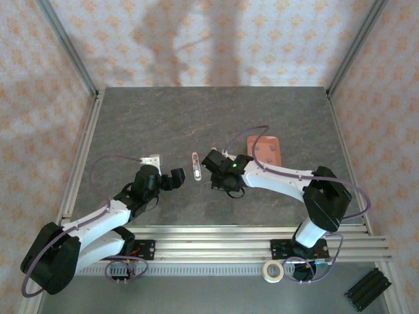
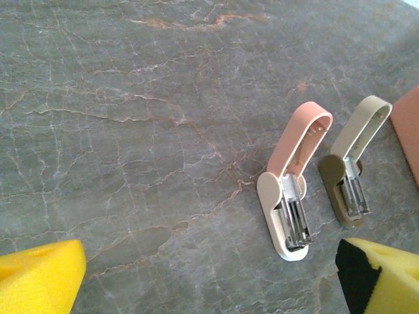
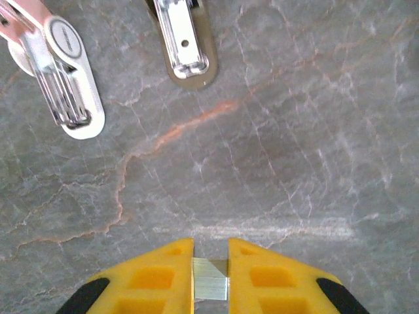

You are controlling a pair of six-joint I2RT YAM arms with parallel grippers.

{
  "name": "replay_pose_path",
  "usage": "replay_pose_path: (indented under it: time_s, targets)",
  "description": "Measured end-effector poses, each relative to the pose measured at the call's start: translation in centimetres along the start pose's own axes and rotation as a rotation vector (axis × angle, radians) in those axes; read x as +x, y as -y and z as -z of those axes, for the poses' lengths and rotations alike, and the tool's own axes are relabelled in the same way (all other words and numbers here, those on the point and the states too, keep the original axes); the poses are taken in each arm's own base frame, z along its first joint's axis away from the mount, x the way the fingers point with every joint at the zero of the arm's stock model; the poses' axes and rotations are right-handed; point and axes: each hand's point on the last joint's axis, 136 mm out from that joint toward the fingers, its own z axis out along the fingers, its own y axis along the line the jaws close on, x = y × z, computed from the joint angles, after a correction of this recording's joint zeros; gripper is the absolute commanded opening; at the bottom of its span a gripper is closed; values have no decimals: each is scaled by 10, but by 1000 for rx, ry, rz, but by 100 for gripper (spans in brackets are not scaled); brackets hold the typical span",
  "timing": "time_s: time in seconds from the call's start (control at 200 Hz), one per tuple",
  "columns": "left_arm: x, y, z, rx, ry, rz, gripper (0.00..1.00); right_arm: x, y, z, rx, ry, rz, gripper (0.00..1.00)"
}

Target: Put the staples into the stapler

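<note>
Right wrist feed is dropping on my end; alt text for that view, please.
The right gripper pinches a short silvery strip of staples between its yellow fingers, low in the frame. Above, two opened staplers lie on the grey stone-look table: a pink-and-white stapler at upper left, an olive stapler at top centre.

stapler (image 1: pixel 196 167) on table (image 1: pixel 131 124) btwn left claw (image 1: pixel 181 177) & right claw (image 1: pixel 207 162) — staples (image 3: pixel 209 278) in latter; tray (image 1: pixel 264 149) behind-right.
</note>
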Motion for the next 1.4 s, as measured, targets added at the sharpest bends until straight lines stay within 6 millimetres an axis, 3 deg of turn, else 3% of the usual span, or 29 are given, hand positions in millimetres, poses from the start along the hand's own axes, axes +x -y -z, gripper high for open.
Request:
replay_pose_path:
  time_s: [0.315, 0.556, 0.961, 1.396]
  targets:
    - [-9, -3, 3, -23, 41, 47, 99, -27, 9, 0, 5, 54, 130, 17]
    - [-18, -3, 3, -41, 67, 55, 98, -38, 1, -1, -11, 92, 251, 17]
    - [-23, -11, 3, -101, 82, 51, 99, -69, -21, -34, -21, 115, 352, 17]
    - [-28, -13, -2, -135, 79, 39, 99, -85, -19, -52, -33, 105, 343, 16]
